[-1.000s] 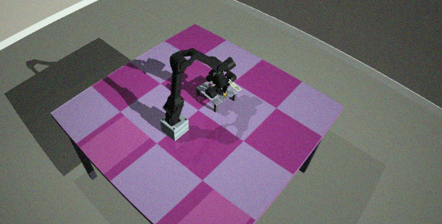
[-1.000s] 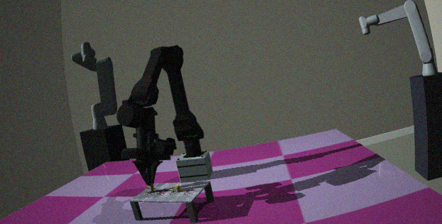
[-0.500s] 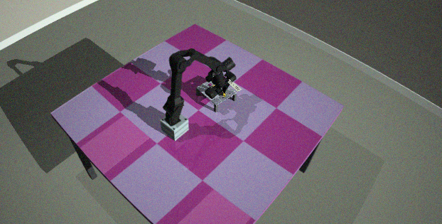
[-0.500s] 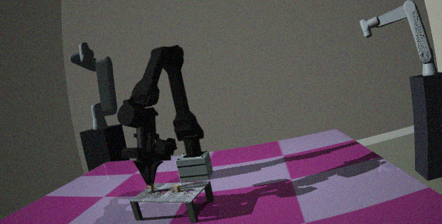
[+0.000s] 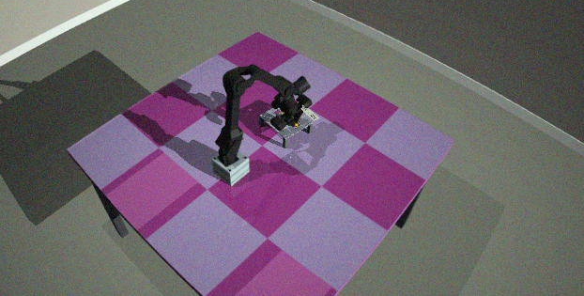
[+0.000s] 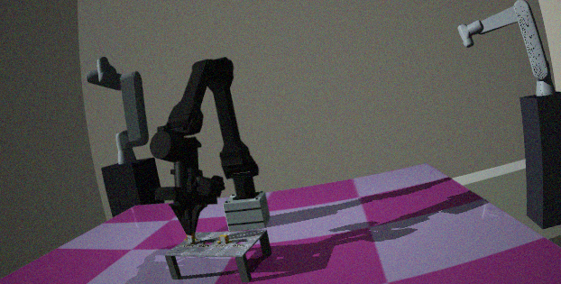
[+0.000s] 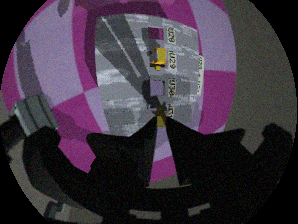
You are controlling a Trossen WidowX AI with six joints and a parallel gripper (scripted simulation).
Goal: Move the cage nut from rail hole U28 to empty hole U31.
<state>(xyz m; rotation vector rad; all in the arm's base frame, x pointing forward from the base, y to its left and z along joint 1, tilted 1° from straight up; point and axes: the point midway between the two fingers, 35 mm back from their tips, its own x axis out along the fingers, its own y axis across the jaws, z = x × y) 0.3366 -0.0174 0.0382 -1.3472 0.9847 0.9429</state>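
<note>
Where a small, pale grey rail plate stands on short dark legs, the black arm reaches over it from its mounting block, and its tool points down at one end of the plate. The tool is nearly closed, its narrow fingertips pinching the yellow cage nut between them. That nut is at the plate's U31 end, beside the printed U31 label; the fingertips hide much of it, so whether it sits square, and whether its wings are open beneath the plate, I cannot tell. Farther along the plate, the other nut, also yellow, stands in the hole marked U29. Between the two nuts is the open square hole at U30, and at the plate's far end the U28 hole is open too — magenta shows through it. Beneath the plate spreads a worktop checked in magenta and lilac. Well behind the plate, in the exterior view, two grey arms stand on dark pedestals — one on each side of the picture.
</note>
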